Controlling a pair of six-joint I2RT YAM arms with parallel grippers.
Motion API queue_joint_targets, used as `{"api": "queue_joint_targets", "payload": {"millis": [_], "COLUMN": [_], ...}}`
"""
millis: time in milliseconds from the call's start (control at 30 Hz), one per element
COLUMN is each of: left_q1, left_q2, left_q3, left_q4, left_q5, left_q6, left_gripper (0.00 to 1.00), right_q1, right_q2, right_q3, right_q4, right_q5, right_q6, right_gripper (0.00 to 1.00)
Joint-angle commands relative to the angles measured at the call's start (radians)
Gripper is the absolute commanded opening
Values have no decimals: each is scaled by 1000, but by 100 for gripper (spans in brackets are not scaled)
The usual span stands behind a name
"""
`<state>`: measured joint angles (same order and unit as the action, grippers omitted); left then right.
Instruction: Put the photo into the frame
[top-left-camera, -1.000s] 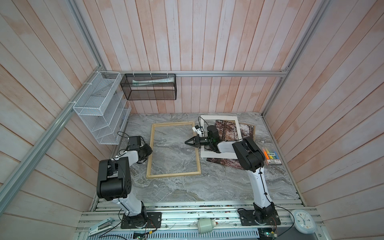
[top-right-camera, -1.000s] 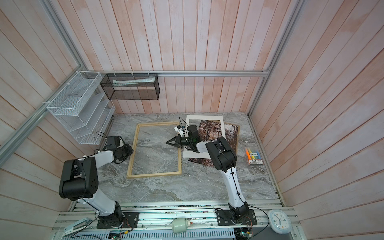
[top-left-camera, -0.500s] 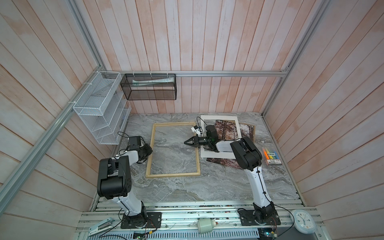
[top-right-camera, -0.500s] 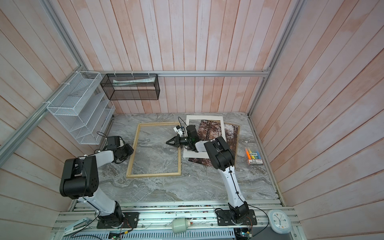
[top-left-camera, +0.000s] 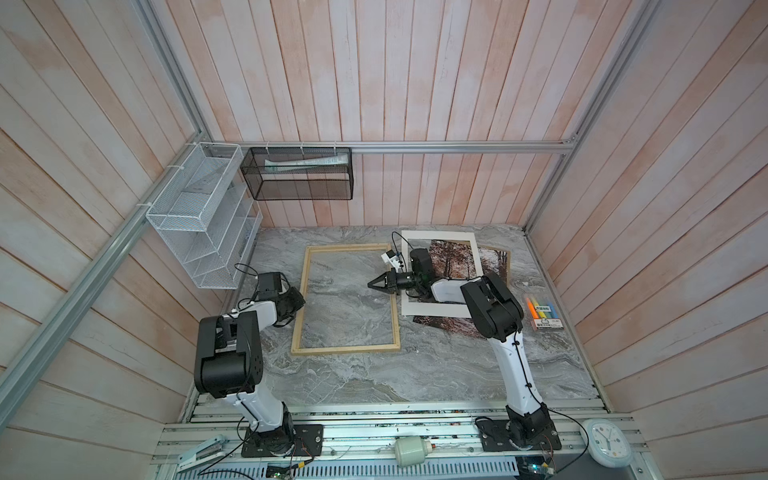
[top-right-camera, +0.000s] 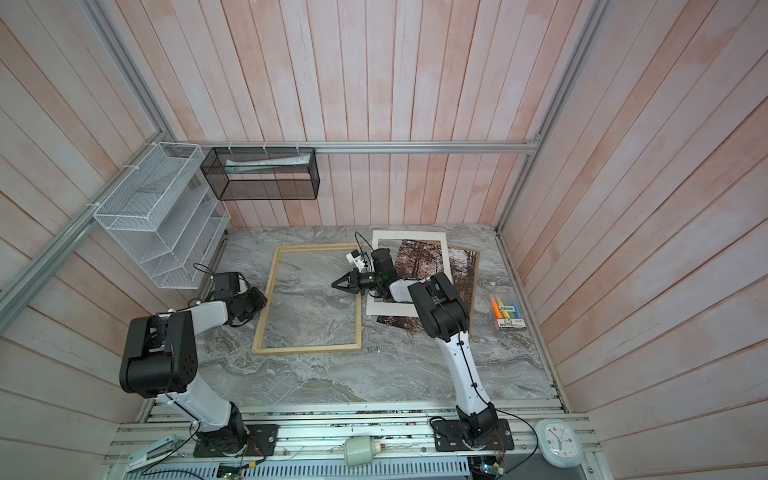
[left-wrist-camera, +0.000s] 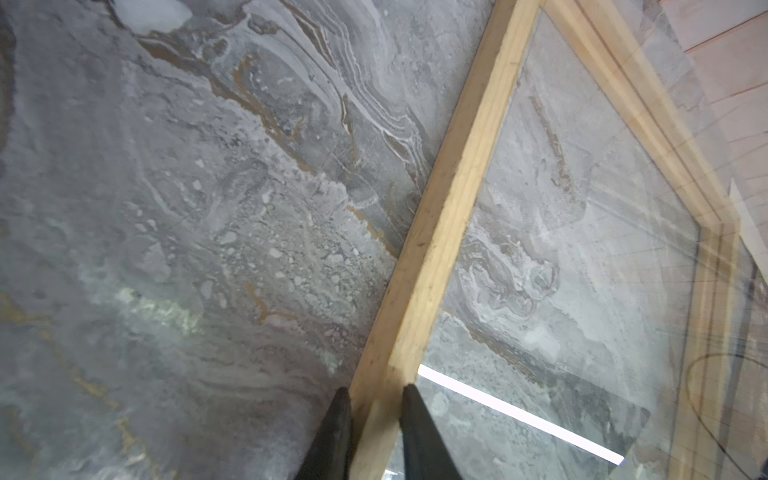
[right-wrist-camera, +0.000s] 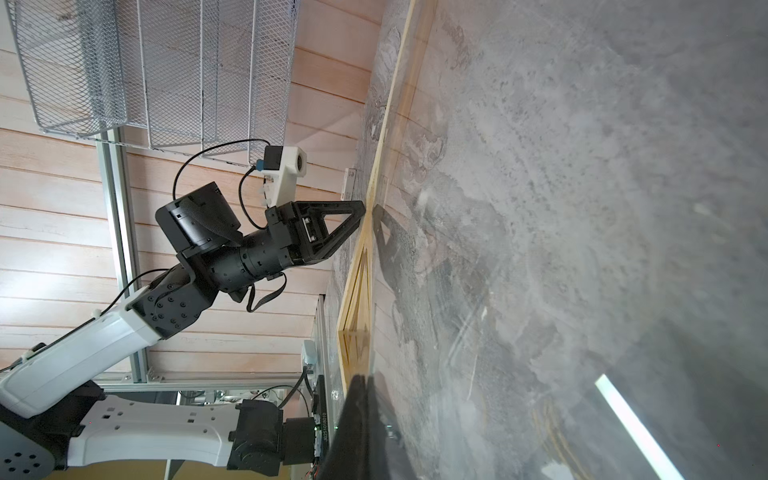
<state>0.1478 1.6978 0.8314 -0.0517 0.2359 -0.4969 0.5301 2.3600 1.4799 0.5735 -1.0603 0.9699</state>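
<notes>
Left wrist view: left gripper (left-wrist-camera: 376, 390) pinches a long rail of the frame (left-wrist-camera: 453, 199), one finger on either side of the wood. The frame lies flat on the marble table (left-wrist-camera: 166, 208), glass in it, left of centre in both top views. The right gripper (top-left-camera: 371, 284) is pressed together with nothing in it, tip just inside the frame's right rail, over the glass; whether it touches, can't tell. The photo (top-left-camera: 451, 259) lies flat just right of the frame, outside it, with the white mat (top-left-camera: 432, 309) on top and the right arm above both. A marker pack (top-left-camera: 544, 313) sits further right. On the left wall: white wire rack (top-left-camera: 199, 220); on the back wall: black mesh basket (top-left-camera: 299, 178).
</notes>
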Motion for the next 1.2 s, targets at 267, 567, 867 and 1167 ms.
{"api": "queue_joint_targets", "payload": {"millis": [267, 567, 867, 1167], "left_q1": [-4, -4, -4, -4], "left_q2": [23, 23, 23, 23], "left_q3": [-6, -11, -14, -18], "left_q4": [-14, 17, 30, 35], "left_q5": [22, 79, 112, 118], "left_q6": [3, 1, 4, 4], "left_gripper": [32, 32, 31, 30], "right_q1": [17, 16, 16, 17], "right_q2": [21, 22, 27, 15], "right_q3": [22, 28, 48, 61], "right_q4": [-49, -52, -91, -176], "right_q5": [-9, -9, 6, 54], "right_q6": [-66, -65, -86, -150], "right_gripper": [0, 0, 12, 24]}}
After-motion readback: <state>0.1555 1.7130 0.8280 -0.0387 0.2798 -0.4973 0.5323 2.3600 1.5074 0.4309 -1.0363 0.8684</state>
